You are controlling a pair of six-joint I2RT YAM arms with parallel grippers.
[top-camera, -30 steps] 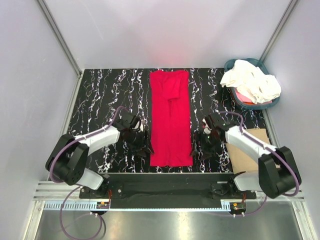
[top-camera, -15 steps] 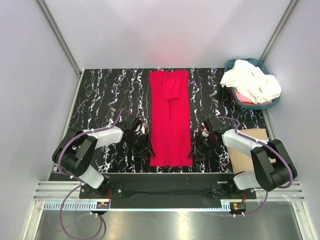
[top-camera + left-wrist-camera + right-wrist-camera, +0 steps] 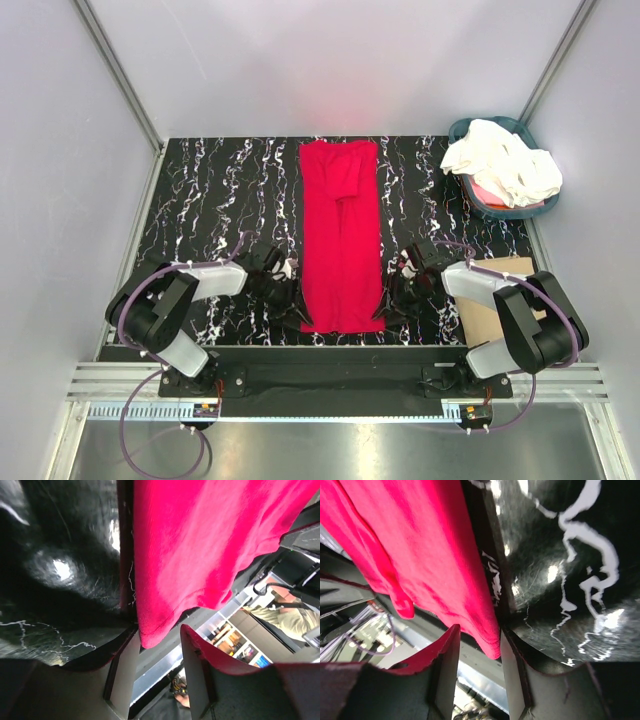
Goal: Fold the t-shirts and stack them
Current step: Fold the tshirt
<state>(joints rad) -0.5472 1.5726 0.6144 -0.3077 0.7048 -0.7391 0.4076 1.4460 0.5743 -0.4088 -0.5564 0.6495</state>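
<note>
Plain red shirt [image 3: 341,240] on a black table [image 3: 210,190] veined in white.

The shirt is one bright crimson all over, with no print or stripe; in the wrist views its knit reads pinkish-red where the light strikes it. The table is glossy black, crossed everywhere by thin white marble-like streaks. The basket [image 3: 530,208] is teal and holds white cloth [image 3: 500,165], with a bit of pink cloth [image 3: 488,193] showing beneath it. The cardboard [image 3: 495,305] is plain tan. The arms [image 3: 205,278] have pale grey links and black joints, and trail purple cables [image 3: 123,435]. The walls [image 3: 60,150] are a pale lilac-grey, and the rail [image 3: 330,402] is silver.
</note>
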